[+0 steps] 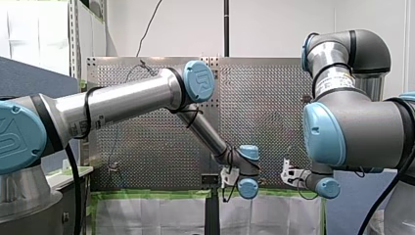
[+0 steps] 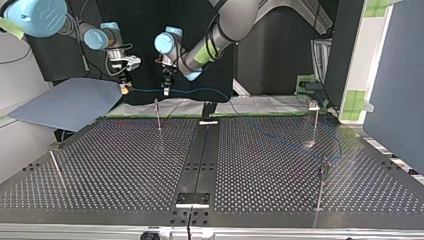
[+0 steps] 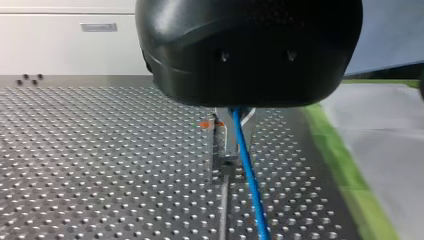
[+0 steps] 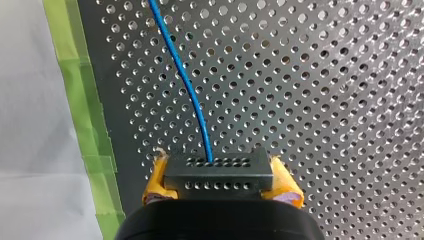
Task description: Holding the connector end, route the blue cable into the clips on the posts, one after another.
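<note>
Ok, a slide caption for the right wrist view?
My right gripper clamps the black connector, blue cable arcing ahead over the perforated table.

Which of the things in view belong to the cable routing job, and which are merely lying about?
Job: blue cable, black connector, posts, perforated table.
Lying about: blue-grey sheet, green tape, white covering.

Bright, even room light fills the front view, bleaching the white wall [image 1: 274, 24] and laying a soft sheen along my left arm [image 1: 127, 100]. In the top view, light glints off the perforated table [image 2: 125, 165] before a black backdrop [image 2: 280, 55]; glare pools at the foot of one post [image 2: 316, 120]
</note>
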Available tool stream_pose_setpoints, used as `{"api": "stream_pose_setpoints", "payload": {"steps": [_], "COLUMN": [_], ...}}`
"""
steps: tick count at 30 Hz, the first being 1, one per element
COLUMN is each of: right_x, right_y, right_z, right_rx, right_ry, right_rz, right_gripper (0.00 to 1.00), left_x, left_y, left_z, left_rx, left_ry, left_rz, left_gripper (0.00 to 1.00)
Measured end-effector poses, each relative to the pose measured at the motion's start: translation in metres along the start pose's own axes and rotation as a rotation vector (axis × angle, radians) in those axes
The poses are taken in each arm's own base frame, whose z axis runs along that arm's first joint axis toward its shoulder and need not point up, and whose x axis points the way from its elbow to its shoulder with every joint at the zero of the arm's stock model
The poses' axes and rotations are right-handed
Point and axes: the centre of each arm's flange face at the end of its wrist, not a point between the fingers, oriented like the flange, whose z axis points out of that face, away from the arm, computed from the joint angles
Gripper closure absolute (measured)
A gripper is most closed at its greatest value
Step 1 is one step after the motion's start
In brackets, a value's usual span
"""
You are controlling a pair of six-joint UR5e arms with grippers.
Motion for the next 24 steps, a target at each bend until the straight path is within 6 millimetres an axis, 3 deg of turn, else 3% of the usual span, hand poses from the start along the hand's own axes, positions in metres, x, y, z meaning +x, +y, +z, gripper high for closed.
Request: {"api": "stream_pose_setpoints", "payload": {"steps": [7, 18, 24], "right_x": [0.003, 0.009, 0.013], "right_y": [0.005, 0.01, 0.019], "right_z": [0.006, 0.019, 0.025], "right_rx": [0.003, 0.002, -0.039], "right_ry": [-0.008, -0.006, -0.009], "right_rz": [0.005, 0.008, 0.019], "right_gripper": [1.0, 1.0, 1.0], "left_x": [-0.006, 0.009, 0.006], "left_y": [-0.002, -0.002, -0.006], "left_z": [0.008, 0.014, 0.02], "left_rx": [-0.001, 0.005, 0.028], "left_ry": [-0.012, 0.024, 0.03], "left_rz": [-0.009, 0.007, -0.013], "left_gripper": [1.0, 1.0, 1.0]}}
